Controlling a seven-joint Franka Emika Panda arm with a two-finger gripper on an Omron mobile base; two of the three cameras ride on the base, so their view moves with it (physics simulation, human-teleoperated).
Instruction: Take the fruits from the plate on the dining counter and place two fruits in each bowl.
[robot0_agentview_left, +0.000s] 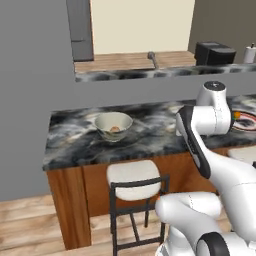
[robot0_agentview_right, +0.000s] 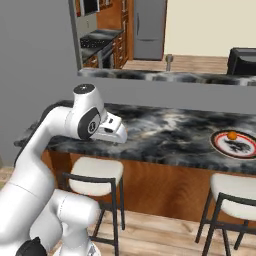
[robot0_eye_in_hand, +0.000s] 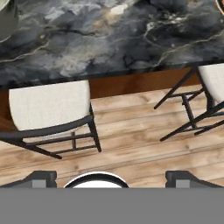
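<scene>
A beige bowl (robot0_agentview_left: 113, 125) stands on the left part of the marbled dining counter (robot0_agentview_left: 150, 135) and holds one small pale-orange fruit (robot0_agentview_left: 115, 129). Far to the right lies the red-rimmed plate (robot0_agentview_right: 235, 143) with an orange fruit (robot0_agentview_right: 232, 135) on it; the left base view shows the same plate (robot0_agentview_left: 246, 121) and fruit (robot0_agentview_left: 236, 115) partly behind my arm. My gripper (robot0_eye_in_hand: 111, 178) hangs open over the floor in front of the counter, between bowl and plate, with nothing between its fingertips (robot0_eye_in_hand: 41, 177). An edge of the bowl (robot0_eye_in_hand: 5, 22) shows at the hand view's top left.
Two white-cushioned stools (robot0_eye_in_hand: 48, 105) (robot0_eye_in_hand: 214, 83) with dark frames stand on the wooden floor in front of the counter. Behind the counter rises a higher grey ledge (robot0_agentview_right: 165, 90), with a faucet (robot0_agentview_left: 152, 59) and a dark appliance (robot0_agentview_left: 215, 52) beyond it.
</scene>
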